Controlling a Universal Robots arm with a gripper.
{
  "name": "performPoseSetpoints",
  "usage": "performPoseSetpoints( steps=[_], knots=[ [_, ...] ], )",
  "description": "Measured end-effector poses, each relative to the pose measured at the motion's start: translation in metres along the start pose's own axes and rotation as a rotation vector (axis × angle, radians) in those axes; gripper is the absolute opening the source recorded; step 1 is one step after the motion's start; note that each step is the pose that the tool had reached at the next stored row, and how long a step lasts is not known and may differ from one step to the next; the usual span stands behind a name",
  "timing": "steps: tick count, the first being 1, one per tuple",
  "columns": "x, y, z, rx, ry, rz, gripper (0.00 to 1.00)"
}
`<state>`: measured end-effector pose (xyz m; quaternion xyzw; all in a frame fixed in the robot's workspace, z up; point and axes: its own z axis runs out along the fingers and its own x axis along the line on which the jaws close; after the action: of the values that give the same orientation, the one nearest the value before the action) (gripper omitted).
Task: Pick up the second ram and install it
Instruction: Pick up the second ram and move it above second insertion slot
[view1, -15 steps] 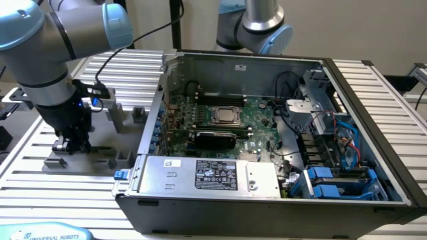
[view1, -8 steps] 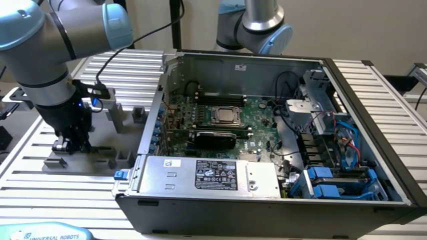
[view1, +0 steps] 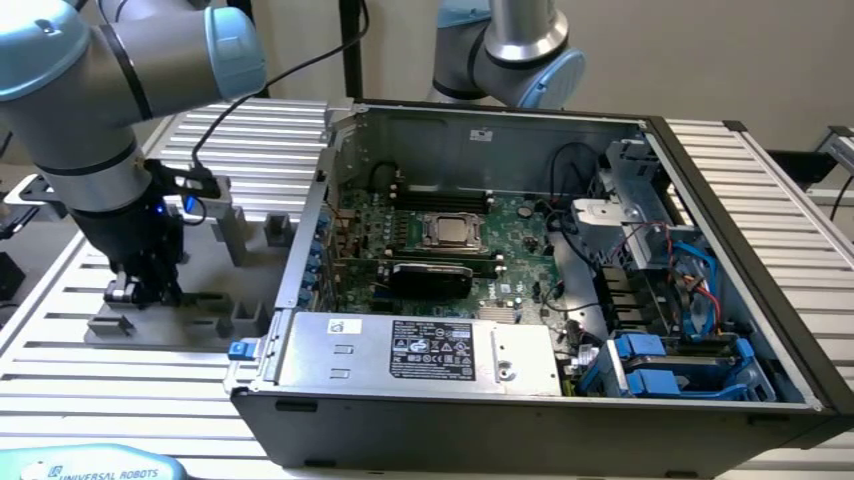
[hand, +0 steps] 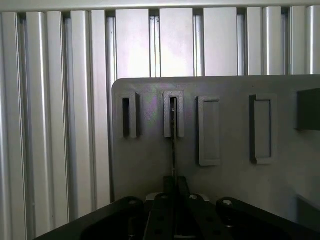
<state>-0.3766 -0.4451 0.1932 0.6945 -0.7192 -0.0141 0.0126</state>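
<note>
- At the grey fixture (view1: 200, 322) on the bench (view1: 120, 400), to the exterior view's left of the computer case (view1: 534, 395), the claw (hand: 175, 184) sat clenched on the second ram (hand: 173, 142).
- Second ram stood edge-on, its far end in a fixture slot.
- Judged: draw it straight along the slot, without twisting.

table (view1: 787, 190): slatted metal | computer case (view1: 507, 420): open, on table | grey slotted plate (hand: 230, 190): beside case, exterior view's left | motherboard (view1: 514, 225): inside case
</note>
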Motion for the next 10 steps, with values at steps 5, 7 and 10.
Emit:
performPoseSetpoints(
  steps=[5,7,10],
  knots=[
    [0.000,0.0004,-0.0091,0.0002,-0.0002,0.000,0.13],
    [0.000,0.0006,-0.0155,0.0003,-0.0002,0.000,0.13],
    [0.000,0.0011,-0.0288,0.0004,-0.0003,0.000,0.13]
  ],
)
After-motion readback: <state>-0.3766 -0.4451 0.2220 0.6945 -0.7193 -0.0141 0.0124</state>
